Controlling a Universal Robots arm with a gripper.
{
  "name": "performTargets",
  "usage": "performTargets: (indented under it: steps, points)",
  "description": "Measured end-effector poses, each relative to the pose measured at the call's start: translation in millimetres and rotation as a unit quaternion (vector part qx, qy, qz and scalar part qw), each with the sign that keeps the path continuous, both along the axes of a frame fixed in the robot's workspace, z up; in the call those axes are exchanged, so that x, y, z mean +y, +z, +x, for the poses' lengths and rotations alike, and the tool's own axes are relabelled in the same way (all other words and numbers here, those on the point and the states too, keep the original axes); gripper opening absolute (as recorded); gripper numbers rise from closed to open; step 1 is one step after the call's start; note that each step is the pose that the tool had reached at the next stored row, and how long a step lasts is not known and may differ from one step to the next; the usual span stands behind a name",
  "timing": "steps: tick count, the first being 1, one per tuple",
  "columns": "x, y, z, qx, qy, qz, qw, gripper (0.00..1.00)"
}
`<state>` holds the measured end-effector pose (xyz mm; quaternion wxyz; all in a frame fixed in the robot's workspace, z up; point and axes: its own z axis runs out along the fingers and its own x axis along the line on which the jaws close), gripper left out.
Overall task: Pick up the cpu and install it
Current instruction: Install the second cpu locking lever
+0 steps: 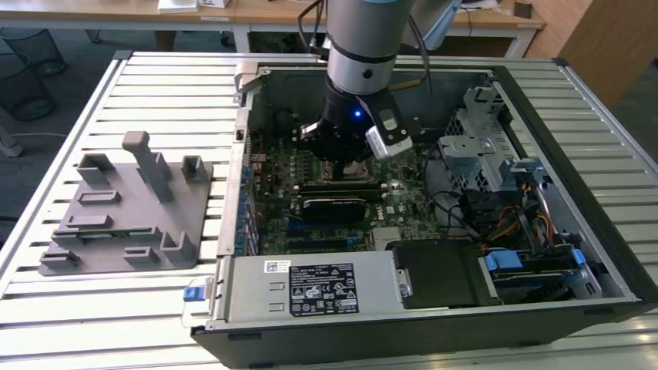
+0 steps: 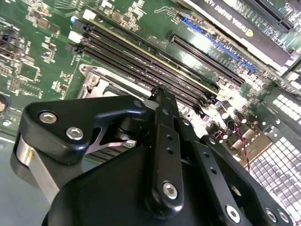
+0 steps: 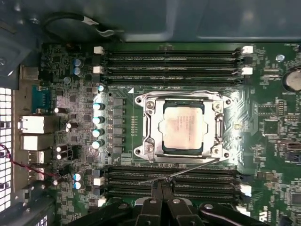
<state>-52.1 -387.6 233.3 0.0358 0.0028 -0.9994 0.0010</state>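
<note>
Black hand (image 3: 162, 184) (shut) beside cpu (image 3: 182, 125)

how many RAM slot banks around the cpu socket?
2: one bank on one side of the cpu, another on the opposite side, near the gripper, partly hidden.

A slatted metal table (image 1: 144, 85) carried an open computer case (image 1: 575, 231), which took up most of the side toward the exterior view's right, while a grey plastic tray (image 1: 129, 212) with upright posts stood just beside it.

Lab workshop: slatted metal bench (image 1: 154, 85), opened computer case (image 1: 575, 193), desks (image 1: 246, 11) behind.
</note>
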Motion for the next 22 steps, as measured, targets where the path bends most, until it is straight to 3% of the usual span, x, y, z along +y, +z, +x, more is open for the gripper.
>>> performTargets:
  steps: [4, 7, 11, 16, 20, 22]
  points:
    - [0.0, -5.7, -0.6, 0.0001, 0.0, 0.002, 1.0, 0.11]
    - [-0.1, -7.4, -0.7, 0.0004, 0.0, 0.0112, 0.9999, 0.11]
    - [0.0, -3.4, -0.7, 0.0009, 0.0, 0.0116, 0.9999, 0.11]
    - [0.1, 3.9, -0.6, 0.0009, 0.0, 0.0079, 1.0, 0.11]
    - [0.0, 6.0, -0.6, 0.0009, 0.0, 0.0002, 1.0, 0.11]
    - [0.0, 6.9, -0.3, 0.001, 0.0, -0.0011, 1.0, 0.11]
